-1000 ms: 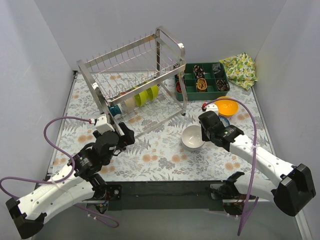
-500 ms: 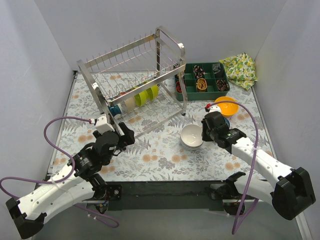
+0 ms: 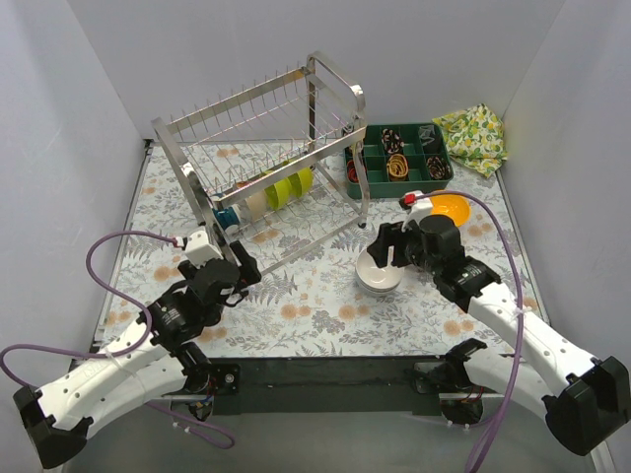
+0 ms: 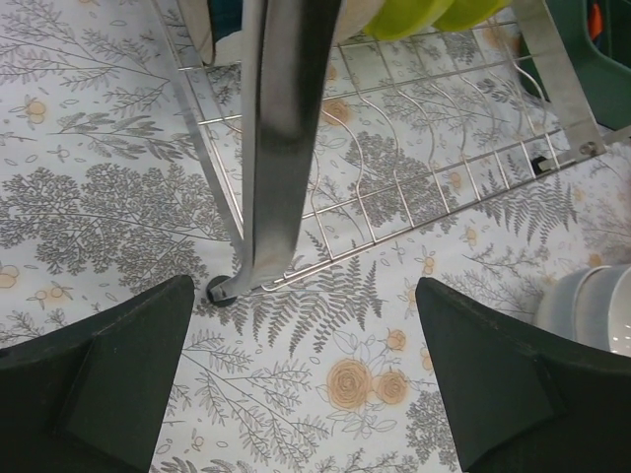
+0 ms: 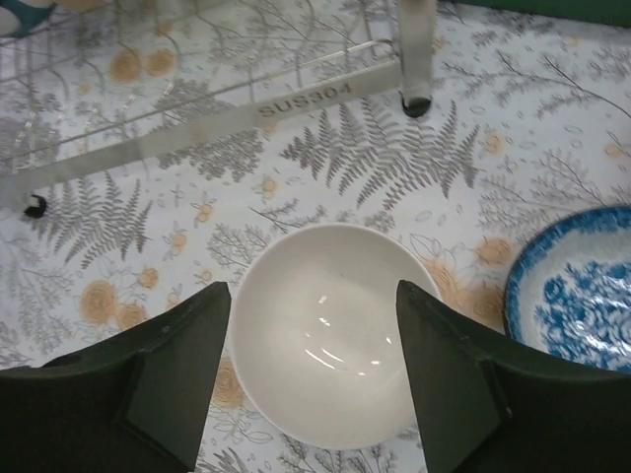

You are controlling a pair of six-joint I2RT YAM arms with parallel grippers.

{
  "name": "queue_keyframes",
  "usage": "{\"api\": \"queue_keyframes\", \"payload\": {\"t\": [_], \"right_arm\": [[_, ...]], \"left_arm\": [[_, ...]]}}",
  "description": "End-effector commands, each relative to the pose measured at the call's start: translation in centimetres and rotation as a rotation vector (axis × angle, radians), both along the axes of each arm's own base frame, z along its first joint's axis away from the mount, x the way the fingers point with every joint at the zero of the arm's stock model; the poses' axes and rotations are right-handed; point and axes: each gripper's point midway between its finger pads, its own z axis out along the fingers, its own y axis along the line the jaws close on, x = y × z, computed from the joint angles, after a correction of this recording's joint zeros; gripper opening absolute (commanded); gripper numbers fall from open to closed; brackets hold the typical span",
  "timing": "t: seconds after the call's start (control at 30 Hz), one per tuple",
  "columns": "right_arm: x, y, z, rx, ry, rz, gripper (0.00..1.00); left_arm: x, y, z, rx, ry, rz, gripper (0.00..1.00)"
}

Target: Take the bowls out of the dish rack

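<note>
Just let go of the white bowl with the right claw — spread wide now where clenched a second back, hanging right over it. Sits stacked on another, it seems, on the desk before the rack, near its front-right leg; blue-patterned bowl and orange bowl right of the rack too. Counts as one more unloaded. Leaves lime bowls and others in the rack's lower tier — so not done. Holds the left claw wide and empty by the rack's front-left foot, probably poised for the next pick.
</note>
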Motion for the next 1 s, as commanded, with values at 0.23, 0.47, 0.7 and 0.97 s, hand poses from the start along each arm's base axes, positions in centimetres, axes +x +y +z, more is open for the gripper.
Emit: {"api": "queue_keyframes", "payload": {"t": [0.23,0.47,0.7,0.97], "right_arm": [[3.6,7.6,5.6,0.196,-0.317,0.268,0.95],[7.5,11.5,5.7,0.222,-0.415,0.317,0.98],[12.1,14.4,4.6,0.219,-0.474,0.271,0.98],[17.4,17.4,3.4,0.218,-0.518,0.196,0.98]], "left_arm": [[1.6,1.7,-0.3,0.131,0.017,0.141,0.89],[2.4,1.3,-0.5,0.156,0.012,0.158,0.78],[3.1,1.1,-1.6,0.174,0.025,0.194,0.62],[3.0,1.3,-1.8,0.174,0.023,0.204,0.26]]}}
